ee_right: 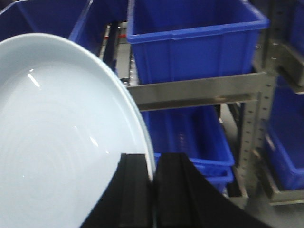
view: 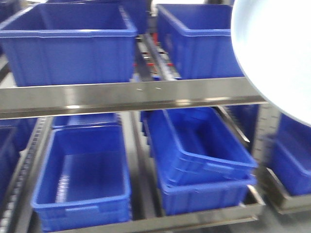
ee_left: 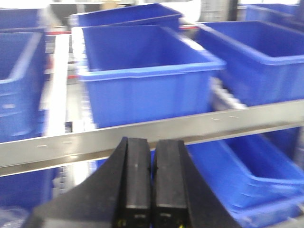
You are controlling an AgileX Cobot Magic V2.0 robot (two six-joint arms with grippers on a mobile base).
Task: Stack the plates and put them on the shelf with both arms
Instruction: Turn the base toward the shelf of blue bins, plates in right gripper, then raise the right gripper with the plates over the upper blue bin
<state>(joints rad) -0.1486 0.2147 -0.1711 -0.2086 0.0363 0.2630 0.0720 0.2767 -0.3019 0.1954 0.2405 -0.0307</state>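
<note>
Upper level: upper left crate and upper right crate, both blue plastic, stand side by side on the shelf behind its steel front rail.
Lower level: lower left crate shows only its bare blue floor. Beside it, a tilted crate sits nested in the bottom crate.
Plate: the pale plate is in the air at upper right, in front of the shelf and not on it.
Right pincer: clamped on the plate's rim. Only the right wrist view shows this grip.
Left pincer: fingers pressed together with nothing between them, facing the rail. It is seen only in the left wrist view.
Stack: I cannot tell whether a second plate lies under the first.
</note>
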